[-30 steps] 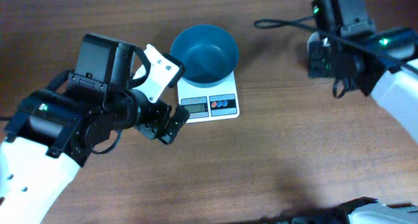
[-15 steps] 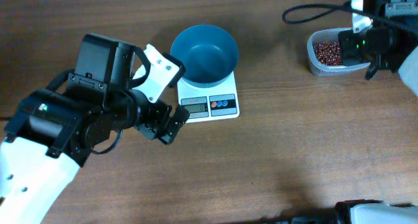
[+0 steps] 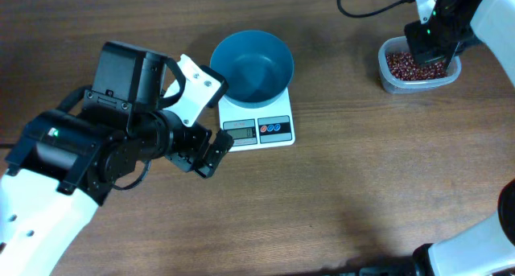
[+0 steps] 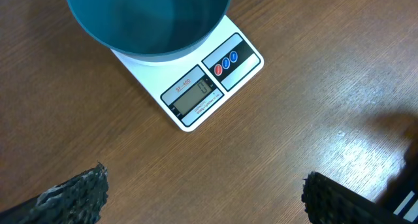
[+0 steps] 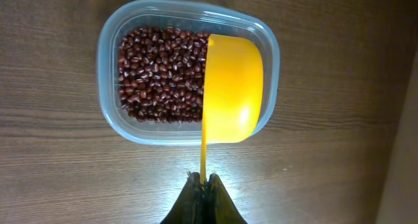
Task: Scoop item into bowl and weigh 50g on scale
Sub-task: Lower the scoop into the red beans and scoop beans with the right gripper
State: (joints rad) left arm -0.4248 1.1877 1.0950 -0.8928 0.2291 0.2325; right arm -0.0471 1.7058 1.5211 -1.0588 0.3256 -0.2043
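The teal-blue bowl (image 3: 253,64) stands empty on the white scale (image 3: 257,129); both also show in the left wrist view, bowl (image 4: 147,18) and scale (image 4: 209,87). My left gripper (image 3: 208,154) is open and empty, just left of the scale's front. The reddish-brown beans (image 5: 163,74) lie in a clear plastic tub (image 5: 111,67) at the far right (image 3: 414,67). My right gripper (image 5: 204,185) is shut on the handle of a yellow scoop (image 5: 234,87), held on edge over the tub's right half.
A black cable (image 3: 366,2) runs across the back right of the brown wooden table. The table's right edge (image 5: 398,119) lies close beside the tub.
My right arm has swung right and back to sit over the tub of beans. The left arm, bowl and scale have not moved.
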